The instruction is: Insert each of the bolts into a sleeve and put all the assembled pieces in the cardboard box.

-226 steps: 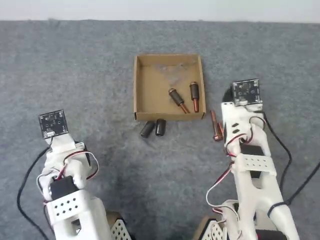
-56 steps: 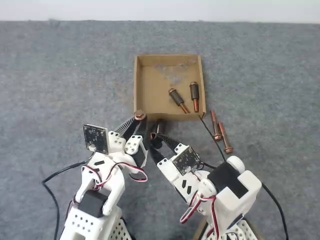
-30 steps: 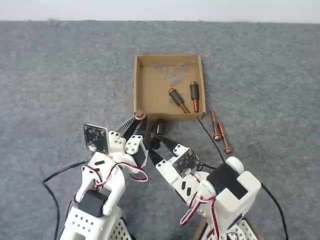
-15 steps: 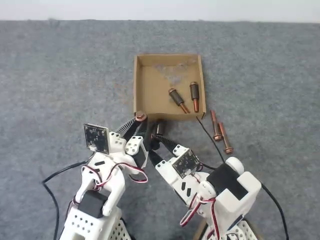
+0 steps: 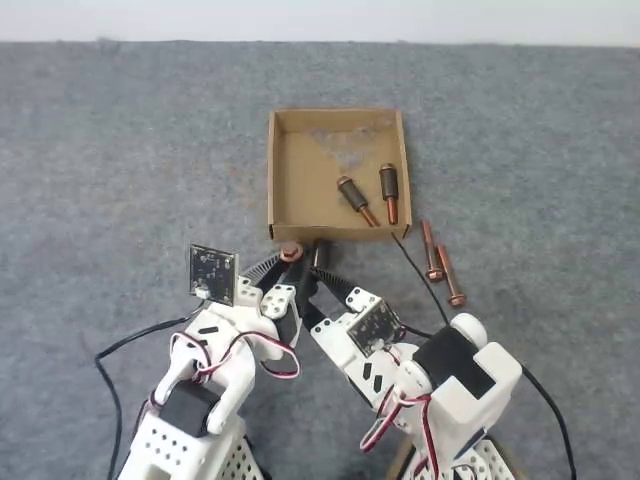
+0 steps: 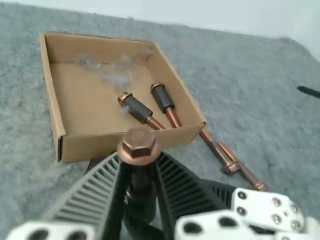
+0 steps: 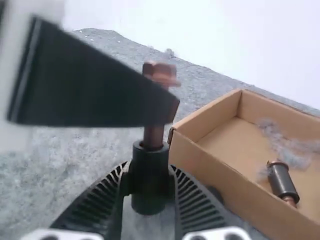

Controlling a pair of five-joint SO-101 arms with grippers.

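My left gripper [image 5: 290,264] [image 6: 138,160] is shut on a copper bolt [image 5: 291,252] [image 6: 138,145], held upright with its hex head on top. My right gripper [image 5: 318,274] [image 7: 150,172] is shut on a black sleeve [image 7: 149,176] [image 5: 319,257], also upright. The bolt's shank [image 7: 154,135] enters the top of the sleeve, just in front of the cardboard box [image 5: 279,170] [image 6: 75,95]. Two assembled pieces [image 5: 355,200] [image 5: 389,190] lie inside the box. Two loose bolts [image 5: 430,250] [image 5: 450,275] lie on the carpet to the right of the box.
Grey carpet [image 5: 130,150] covers the table, with open room left and right of the box. A black cable [image 5: 420,275] runs from the right arm past the box's near right corner. Both arms crowd the space in front of the box.
My left gripper has shifted right and nearer with the bolt, bringing it from beside the sleeve to over it. The right gripper holds the sleeve almost still.
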